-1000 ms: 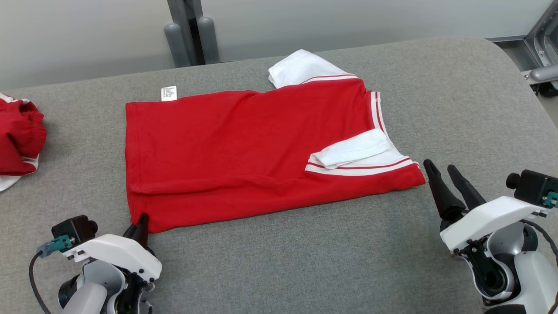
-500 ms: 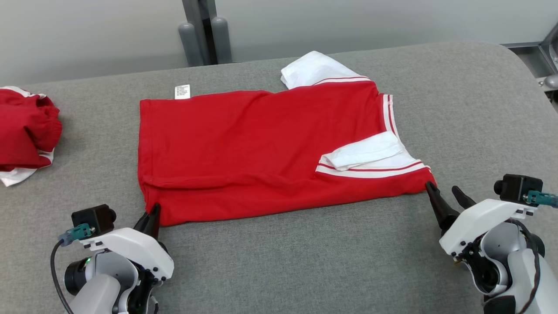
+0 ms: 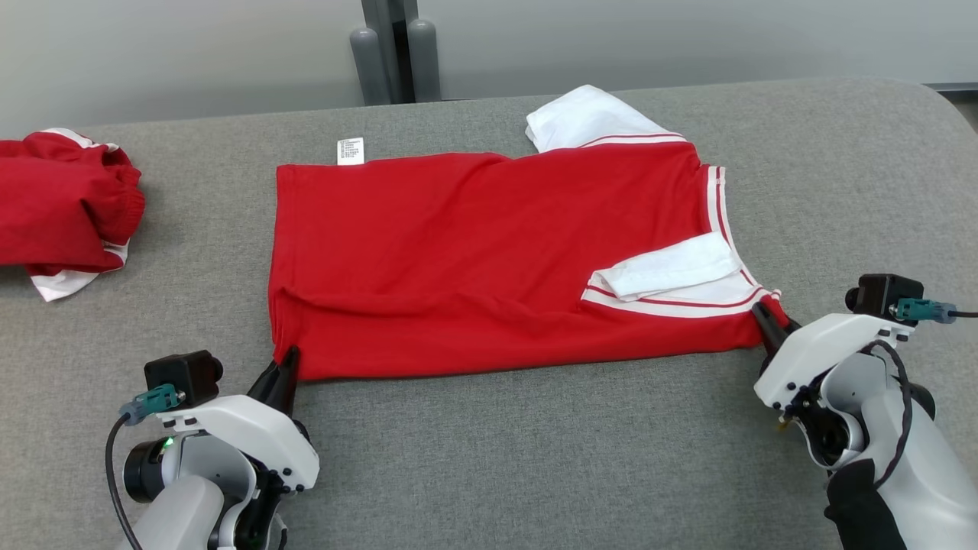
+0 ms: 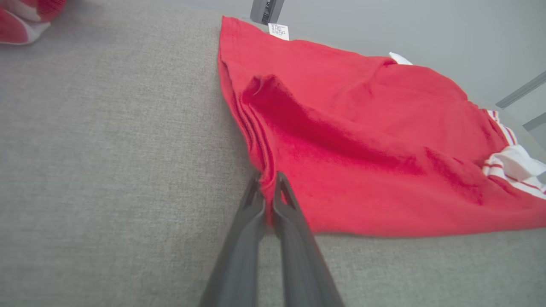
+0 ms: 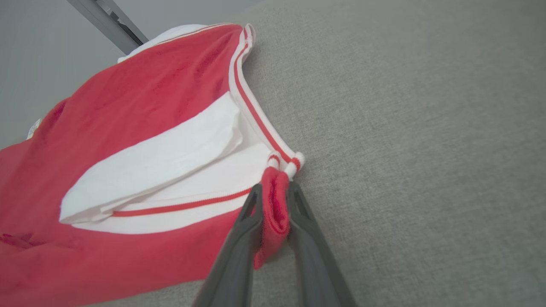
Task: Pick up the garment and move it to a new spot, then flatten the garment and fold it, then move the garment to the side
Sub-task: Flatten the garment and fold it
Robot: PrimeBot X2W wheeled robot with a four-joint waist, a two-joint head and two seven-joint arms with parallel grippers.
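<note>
Grey fabric worktop (image 3: 535, 458) stretching wide, rounded at its far right corner. In the middle lies the garment (image 3: 474, 252), red, spread flat, with soft ridges running along its near edge. A white far sleeve (image 3: 588, 118) pokes out onto the grey at the back, and a white near sleeve (image 3: 665, 271) is folded on top by the striped right end. A small label (image 3: 351, 150) sticks out at the far left corner. Well apart, over at the left, sits a crumpled red-and-white bundle (image 3: 65, 206).

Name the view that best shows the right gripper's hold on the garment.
Right wrist view: the right gripper is shut on a corner of the garment, cloth bunched between its fingers. The head view shows it small, fingertips buried in cloth. The left wrist view catches the striped end.
</note>
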